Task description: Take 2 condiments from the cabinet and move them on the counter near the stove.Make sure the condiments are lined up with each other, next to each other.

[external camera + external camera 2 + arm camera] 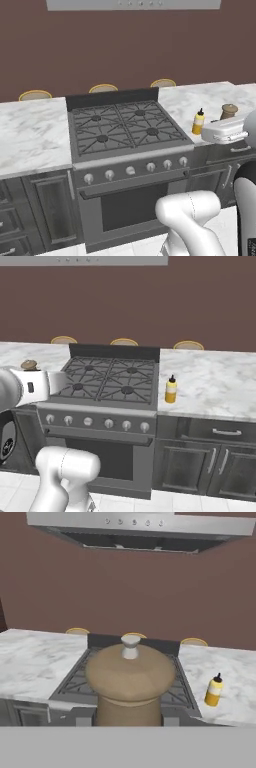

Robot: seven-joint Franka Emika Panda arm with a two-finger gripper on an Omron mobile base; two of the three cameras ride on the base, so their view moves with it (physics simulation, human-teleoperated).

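My gripper (230,120) is shut on the brown wooden pepper mill (129,684), which stands upright and close in the hand view, knob on top. The mill's top (229,110) (28,364) shows just above my white hand, held in the air in front of the stove (122,127). The yellow squeeze bottle (198,122) (171,389) (214,690) stands upright on the white marble counter (215,381), just right of the stove and near the front edge. The fingers show on either side of the mill. The cabinet is out of view.
A grey range hood (145,532) hangs over the stove. More marble counter (30,135) lies left of the stove. Three round wooden stool tops (103,88) peek up behind the counter. Dark drawers and doors with silver handles (217,456) sit below.
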